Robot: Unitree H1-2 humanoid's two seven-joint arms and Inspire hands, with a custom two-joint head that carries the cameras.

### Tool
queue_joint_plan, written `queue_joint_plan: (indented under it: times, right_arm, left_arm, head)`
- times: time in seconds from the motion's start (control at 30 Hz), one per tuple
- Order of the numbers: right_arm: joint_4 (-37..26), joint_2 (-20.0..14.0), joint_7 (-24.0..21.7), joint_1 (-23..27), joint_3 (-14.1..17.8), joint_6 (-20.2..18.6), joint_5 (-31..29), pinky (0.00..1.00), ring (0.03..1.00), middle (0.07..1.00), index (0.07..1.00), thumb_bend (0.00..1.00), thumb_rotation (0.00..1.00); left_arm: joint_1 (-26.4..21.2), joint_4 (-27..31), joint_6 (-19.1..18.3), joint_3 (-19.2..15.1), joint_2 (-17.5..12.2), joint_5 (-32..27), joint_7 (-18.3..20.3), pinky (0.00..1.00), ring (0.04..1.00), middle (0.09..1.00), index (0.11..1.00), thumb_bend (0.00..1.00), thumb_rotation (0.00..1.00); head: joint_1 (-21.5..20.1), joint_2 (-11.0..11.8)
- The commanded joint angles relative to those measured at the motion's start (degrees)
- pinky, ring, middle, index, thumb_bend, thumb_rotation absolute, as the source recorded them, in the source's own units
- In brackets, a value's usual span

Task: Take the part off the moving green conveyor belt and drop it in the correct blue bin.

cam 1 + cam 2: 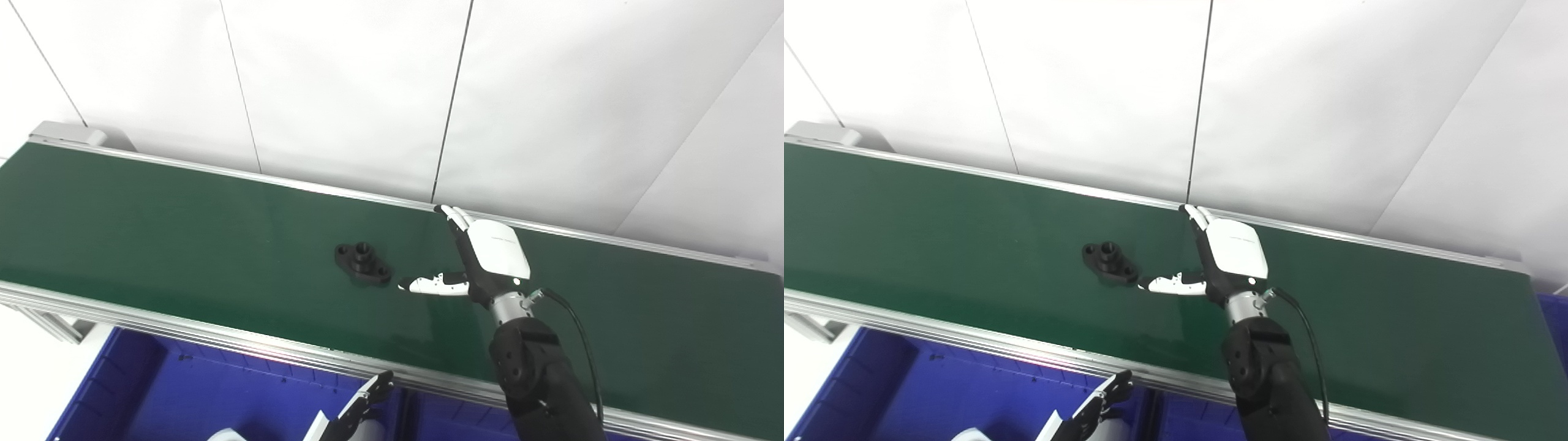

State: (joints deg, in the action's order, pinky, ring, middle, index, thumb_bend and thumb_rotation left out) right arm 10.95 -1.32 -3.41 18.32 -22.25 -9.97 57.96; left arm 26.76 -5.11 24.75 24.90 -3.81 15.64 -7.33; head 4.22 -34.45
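Note:
A black flanged part (pixel 362 262) with a raised hub lies flat on the green conveyor belt (pixel 153 226), a little left of centre. My right hand (pixel 484 257) hovers over the belt just right of the part, open, fingers stretched toward the far rail. Its thumb (pixel 432 284) points left, its tip a short gap from the part. My left hand (pixel 355 413) sits low at the bottom edge over the blue bin (pixel 184 392); only part of it shows, and its fingers are extended and hold nothing.
Aluminium rails (pixel 245 343) run along both long sides of the belt. A second blue bin (pixel 1552 318) peeks out at the far right. A white panelled wall (pixel 392 92) rises behind the belt. A black cable (pixel 576 331) loops off my right wrist.

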Motion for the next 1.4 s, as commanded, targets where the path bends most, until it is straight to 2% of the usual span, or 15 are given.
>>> queue_joint_plan:
  times: [0.0, 0.3, 0.6, 1.0, 1.07, 1.17, 1.2, 1.23, 1.27, 1.3, 1.37]
  right_arm:
    - [0.1, 0.4, 2.2, 2.6, -0.6, -0.6, 0.2, 0.72, 0.855, 0.903, 0.903, 0.93, 0.67]
    - [3.9, 1.3, 2.7, 4.1, -2.0, -2.3, -1.2, 0.73, 0.851, 0.901, 0.899, 0.94, 0.64]
    - [4.7, 2.3, 1.2, 5.2, -4.2, -5.4, -1.0, 0.69, 0.833, 0.903, 0.909, 0.94, 0.66]
    - [4.7, 2.2, 0.2, 5.8, -6.9, -7.1, -0.8, 0.65, 0.798, 0.891, 0.907, 0.94, 0.68]
    - [5.0, 2.1, 0.2, 5.9, -7.7, -7.4, -0.2, 0.60, 0.729, 0.848, 0.888, 0.93, 0.67]
    - [6.5, 1.5, 0.9, 6.4, -9.7, -7.7, 2.1, 0.44, 0.539, 0.682, 0.802, 0.89, 0.66]
    - [7.1, 1.4, 0.8, 6.5, -10.2, -7.9, 2.6, 0.31, 0.396, 0.525, 0.704, 0.76, 0.53]
    - [7.7, 1.2, 0.7, 6.5, -10.6, -8.3, 3.2, 0.23, 0.301, 0.414, 0.589, 0.62, 0.32]
    - [8.2, 0.9, 0.2, 6.5, -11.1, -8.9, 4.1, 0.23, 0.301, 0.414, 0.589, 0.62, 0.32]
    - [8.5, 0.7, -0.1, 6.5, -11.4, -9.3, 4.7, 0.17, 0.226, 0.327, 0.531, 0.55, 0.21]
    - [10.1, 0.3, -2.1, 6.8, -13.2, -12.2, 8.4, 0.13, 0.188, 0.278, 0.499, 0.52, 0.14]
  left_arm:
    - [-0.9, -0.6, 2.0, 1.6, 3.1, 1.1, 0.3, 0.82, 0.890, 0.913, 0.931, 0.65, 0.76]
    - [-0.8, -0.6, 2.1, 2.1, 3.2, 1.9, -0.5, 0.81, 0.890, 0.917, 0.928, 0.67, 0.77]
    - [0.0, 0.3, 2.1, 2.0, 3.4, 2.2, -0.3, 0.82, 0.891, 0.913, 0.928, 0.65, 0.75]
    - [0.8, 1.1, 1.8, 2.0, 4.2, 4.1, -0.3, 0.83, 0.900, 0.913, 0.935, 0.66, 0.77]
    - [0.9, 1.2, 1.8, 2.0, 4.3, 4.4, -0.4, 0.83, 0.899, 0.911, 0.933, 0.66, 0.76]
    - [1.0, 1.5, 1.8, 1.9, 4.5, 4.5, -0.3, 0.83, 0.899, 0.910, 0.934, 0.65, 0.76]
    - [1.0, 1.5, 1.8, 1.9, 4.5, 4.4, -0.3, 0.83, 0.900, 0.910, 0.934, 0.65, 0.76]
    - [1.1, 1.5, 1.9, 1.9, 4.6, 4.3, -0.4, 0.83, 0.899, 0.908, 0.932, 0.65, 0.75]
    - [1.2, 1.7, 1.7, 1.8, 4.6, 4.3, -0.3, 0.83, 0.899, 0.908, 0.932, 0.65, 0.75]
    - [1.3, 1.8, 1.6, 1.8, 4.7, 4.3, -0.3, 0.83, 0.899, 0.908, 0.931, 0.66, 0.76]
    - [1.7, 2.3, 1.4, 1.6, 4.7, 3.9, 0.0, 0.83, 0.900, 0.910, 0.929, 0.66, 0.75]
  head:
    - [0.2, 0.0]
    - [0.6, -0.5]
    - [0.7, -1.0]
    - [1.2, -1.7]
    - [1.4, -1.8]
    - [1.5, -1.9]
    - [1.5, -1.9]
    - [1.5, -1.9]
    - [1.5, -2.2]
    - [1.5, -2.2]
    - [1.4, -2.4]
